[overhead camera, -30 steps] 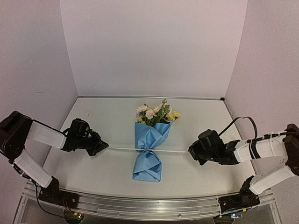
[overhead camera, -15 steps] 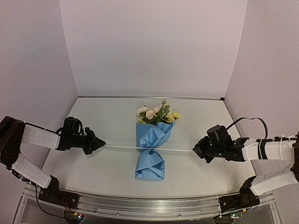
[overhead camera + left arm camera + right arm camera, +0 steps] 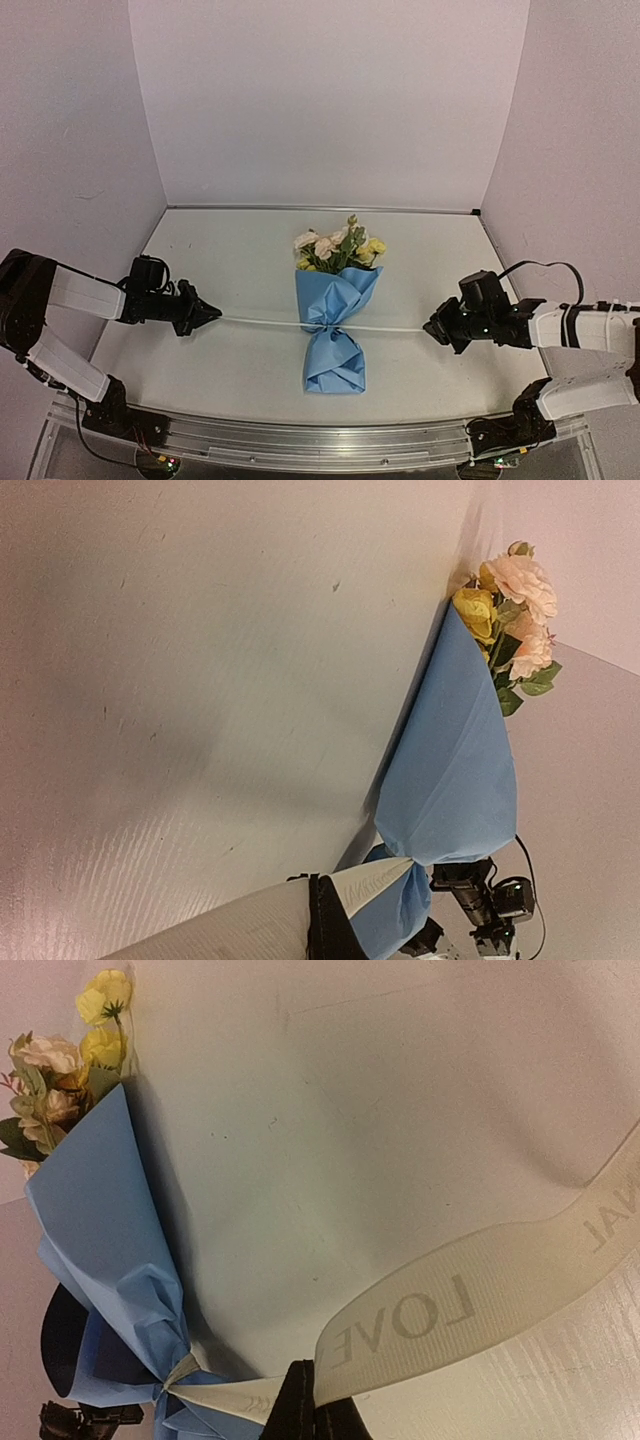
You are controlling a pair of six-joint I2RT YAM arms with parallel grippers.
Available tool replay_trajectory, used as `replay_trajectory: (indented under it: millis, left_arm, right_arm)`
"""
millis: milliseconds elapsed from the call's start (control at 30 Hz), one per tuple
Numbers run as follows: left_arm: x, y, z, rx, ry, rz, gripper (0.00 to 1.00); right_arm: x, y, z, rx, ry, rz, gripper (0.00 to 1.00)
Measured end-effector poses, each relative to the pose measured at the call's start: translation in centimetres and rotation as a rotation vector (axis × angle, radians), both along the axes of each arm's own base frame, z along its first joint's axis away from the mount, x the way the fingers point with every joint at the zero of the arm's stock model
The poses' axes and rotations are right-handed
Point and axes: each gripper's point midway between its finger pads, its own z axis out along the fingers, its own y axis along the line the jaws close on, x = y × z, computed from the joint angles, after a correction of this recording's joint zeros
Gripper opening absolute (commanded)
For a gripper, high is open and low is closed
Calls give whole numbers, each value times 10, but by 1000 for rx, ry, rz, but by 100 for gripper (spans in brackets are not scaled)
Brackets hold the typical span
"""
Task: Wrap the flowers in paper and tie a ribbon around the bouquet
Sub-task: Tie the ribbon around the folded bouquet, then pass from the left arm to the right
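Observation:
The bouquet lies in the middle of the table, its light blue paper (image 3: 336,300) pinched at the waist and the yellow and pink-cream flowers (image 3: 336,246) at its far end. A cream ribbon (image 3: 262,321) runs taut through that waist, straight from left to right. My left gripper (image 3: 212,314) is shut on the ribbon's left end, my right gripper (image 3: 432,332) on its right end. The left wrist view shows the ribbon (image 3: 372,883) leaving the left gripper (image 3: 325,925) toward the paper (image 3: 455,770). Seen from the right wrist, the lettered ribbon (image 3: 450,1305) passes through the right gripper (image 3: 312,1400).
White walls (image 3: 320,100) close the table in at the back and on both sides. An aluminium rail (image 3: 320,440) with the arm bases runs along the near edge. The pale tabletop (image 3: 230,260) lies bare around the bouquet.
Both grippers have moved outward, away from the bouquet, and the ribbon is stretched longer. The bouquet has shifted slightly right and its waist is pinched tighter.

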Motion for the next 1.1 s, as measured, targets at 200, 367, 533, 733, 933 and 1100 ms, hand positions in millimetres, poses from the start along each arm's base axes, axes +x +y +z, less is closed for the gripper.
replay_trajectory:
  millis: [200, 367, 533, 733, 933, 1100]
  left_arm:
    - [1, -16, 7, 58, -65, -73, 0]
    - [14, -10, 11, 151, -123, -53, 0]
    - [25, -25, 37, 154, -207, -121, 0]
    - [32, -57, 84, 98, -332, -234, 0]
    - [23, -80, 118, 48, -404, -316, 0]
    - [14, -85, 127, 34, -414, -339, 0]
  right_arm:
    - [-7, -8, -16, -107, 43, 51, 18]
    - [-24, -42, -37, -314, 112, 48, 55]
    - [-36, -34, -28, -433, 79, 191, 70]
    - [-11, 26, 40, -441, -192, 438, 75]
    - [20, 115, 96, -383, -417, 696, 76]
    - [37, 204, 110, -335, -520, 909, 76]
